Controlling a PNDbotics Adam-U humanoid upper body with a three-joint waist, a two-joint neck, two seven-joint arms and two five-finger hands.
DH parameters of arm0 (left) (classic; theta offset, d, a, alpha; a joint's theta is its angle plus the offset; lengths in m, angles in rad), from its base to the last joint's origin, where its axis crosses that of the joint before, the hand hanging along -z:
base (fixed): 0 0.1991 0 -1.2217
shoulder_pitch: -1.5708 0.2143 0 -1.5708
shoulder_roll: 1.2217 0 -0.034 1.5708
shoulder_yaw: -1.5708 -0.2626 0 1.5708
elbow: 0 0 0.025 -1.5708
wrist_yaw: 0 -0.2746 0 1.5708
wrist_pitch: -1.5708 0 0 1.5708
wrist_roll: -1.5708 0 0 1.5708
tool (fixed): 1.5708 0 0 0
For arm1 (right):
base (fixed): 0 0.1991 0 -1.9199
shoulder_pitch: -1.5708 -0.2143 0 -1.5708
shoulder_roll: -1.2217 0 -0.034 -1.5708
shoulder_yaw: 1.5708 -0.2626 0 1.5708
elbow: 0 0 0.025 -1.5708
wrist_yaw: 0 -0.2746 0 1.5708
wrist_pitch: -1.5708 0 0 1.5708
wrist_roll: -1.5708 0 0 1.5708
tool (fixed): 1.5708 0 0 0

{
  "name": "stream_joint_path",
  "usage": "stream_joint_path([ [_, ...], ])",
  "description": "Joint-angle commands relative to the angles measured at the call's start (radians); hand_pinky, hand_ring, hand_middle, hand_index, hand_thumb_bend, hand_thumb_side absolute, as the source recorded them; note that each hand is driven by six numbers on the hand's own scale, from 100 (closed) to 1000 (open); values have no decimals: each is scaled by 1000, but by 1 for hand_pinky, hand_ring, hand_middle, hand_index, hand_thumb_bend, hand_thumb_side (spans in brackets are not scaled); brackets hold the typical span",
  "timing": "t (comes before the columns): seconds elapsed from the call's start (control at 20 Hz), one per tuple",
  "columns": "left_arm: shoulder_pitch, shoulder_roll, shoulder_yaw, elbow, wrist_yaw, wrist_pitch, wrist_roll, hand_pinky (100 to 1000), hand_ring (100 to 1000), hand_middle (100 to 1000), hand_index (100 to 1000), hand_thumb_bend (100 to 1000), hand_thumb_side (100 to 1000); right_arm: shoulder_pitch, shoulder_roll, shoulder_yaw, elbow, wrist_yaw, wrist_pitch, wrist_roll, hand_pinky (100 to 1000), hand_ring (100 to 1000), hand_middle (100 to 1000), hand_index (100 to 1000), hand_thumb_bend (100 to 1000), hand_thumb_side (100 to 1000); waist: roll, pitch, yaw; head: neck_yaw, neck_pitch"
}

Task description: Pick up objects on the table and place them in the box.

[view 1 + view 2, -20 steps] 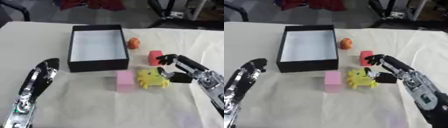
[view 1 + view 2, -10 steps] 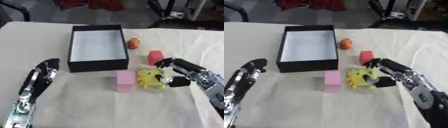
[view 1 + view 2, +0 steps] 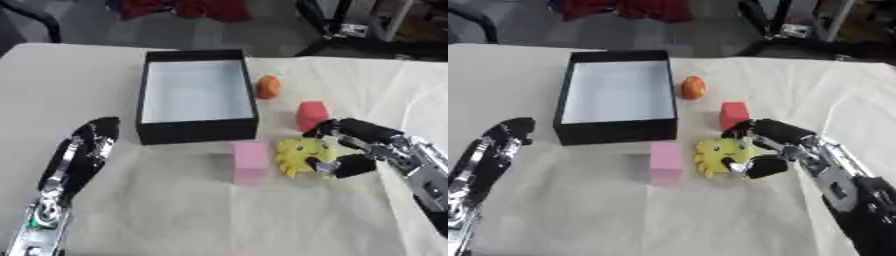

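A black box (image 3: pixel 197 95) with a white floor stands open on the cloth-covered table. Beside its near right corner lies a pink block (image 3: pixel 250 161). A yellow toy with a face (image 3: pixel 300 155) lies to the right of that block. My right hand (image 3: pixel 360 142) is at the toy's right side, fingers curled over its top and thumb against its lower right edge. A red cube (image 3: pixel 311 114) sits just behind the hand, and an orange ball-like thing (image 3: pixel 269 87) lies by the box's right wall. My left hand (image 3: pixel 98 131) rests at the left, fingers straight.
A cream cloth covers the table (image 3: pixel 175 210). Beyond the far edge are a red heap (image 3: pixel 192 7) and dark chair legs (image 3: pixel 328 27) on the floor.
My right hand has come down and leftward onto the yellow toy, and its fingers and thumb have stayed open. The left arm has stayed put.
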Motion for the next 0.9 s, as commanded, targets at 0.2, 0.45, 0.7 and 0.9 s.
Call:
stream_joint_path([
  [0.2,-8,11,0,-11,5,0,-2,796,842,766,817,217,742,-30,-5,-9,14,47,-5,56,806,785,754,862,172,554,1,-32,-1,-1,-2],
  [0.45,-8,11,-1,-11,6,0,-3,797,842,766,817,216,743,-45,6,-9,33,81,-10,94,802,739,690,809,146,299,1,-33,-2,-2,-2],
  [0.7,-7,10,0,-10,6,0,-3,797,842,766,817,215,744,-51,9,-26,17,107,12,37,756,564,402,531,100,100,1,-33,-1,-1,-2],
  [0.9,-6,11,0,-10,6,0,-3,797,842,766,817,214,745,-44,-5,-39,-49,84,44,-35,724,480,270,397,100,100,0,-33,-2,1,-2],
])
